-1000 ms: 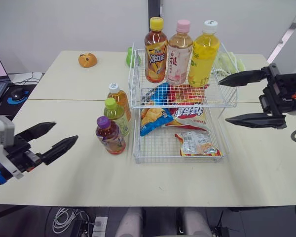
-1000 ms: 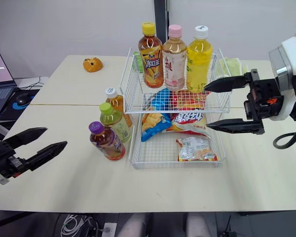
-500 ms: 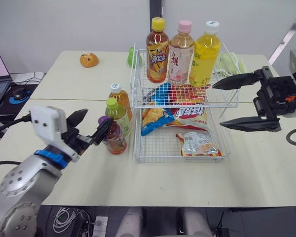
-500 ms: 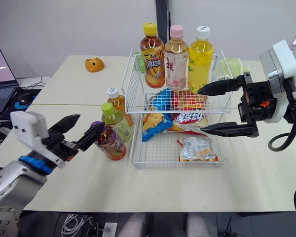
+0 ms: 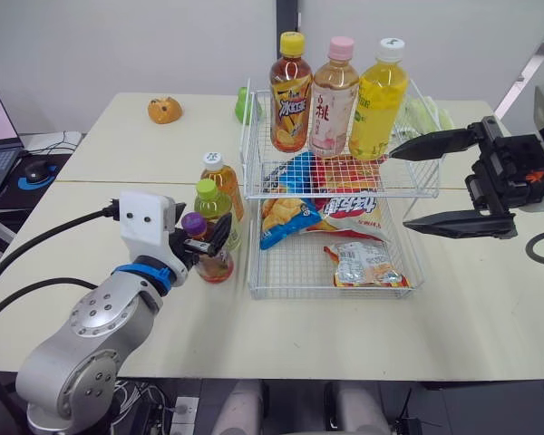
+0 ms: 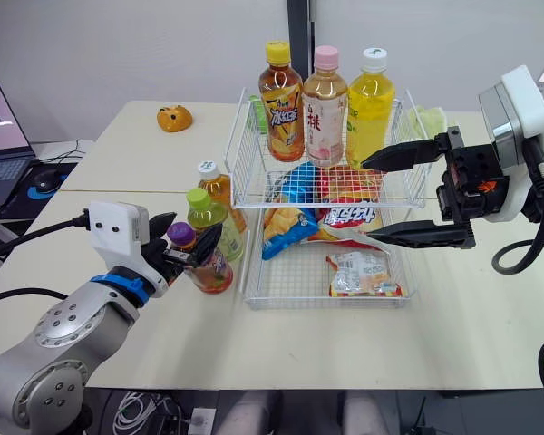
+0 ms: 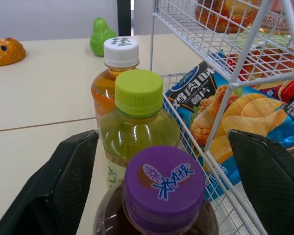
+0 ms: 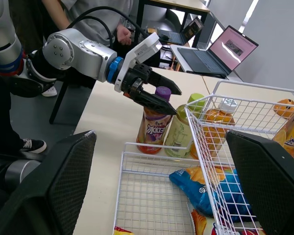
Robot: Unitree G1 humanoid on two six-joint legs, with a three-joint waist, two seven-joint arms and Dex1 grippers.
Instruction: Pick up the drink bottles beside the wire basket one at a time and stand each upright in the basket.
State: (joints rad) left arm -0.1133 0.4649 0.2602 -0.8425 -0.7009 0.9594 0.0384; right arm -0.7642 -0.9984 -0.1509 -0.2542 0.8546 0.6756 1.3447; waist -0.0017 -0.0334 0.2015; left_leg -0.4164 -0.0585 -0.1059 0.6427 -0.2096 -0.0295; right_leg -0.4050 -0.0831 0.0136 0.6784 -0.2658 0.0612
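— Bottle nearest us, the purple-capped one (image 7: pixel 164 182): is it held yet?

— Not by my eye. The left tool (image 5: pixel 199 231) has a finger on each side of the neck with gaps showing, so it's open around it, not clamped. The bottle stands upright on the surface (image 5: pixel 118 154), toward the front edge, just beside the left side of the wire basket (image 5: pixel 326 293).

— Why go in so high?

— Little room lower down, I'd guess. The green-capped bottle (image 5: pixel 215 210) is tight behind it and the basket wire runs alongside. The white-capped bottle (image 5: pixel 219 177) is last in that row, so taking the nearest first frees the others.

— Where would it go?

— The lower tier is littered with snack bags (image 5: pixel 290 217). The upper tier (image 5: pixel 340 192) has three bottles (image 5: pixel 332 95) upright along its back edge, so I'd expect the space in front of them.

— And the right tool (image 5: pixel 401 191)?

— Spread wide and empty at the basket's right side. Waiting clear of the way, I suppose.
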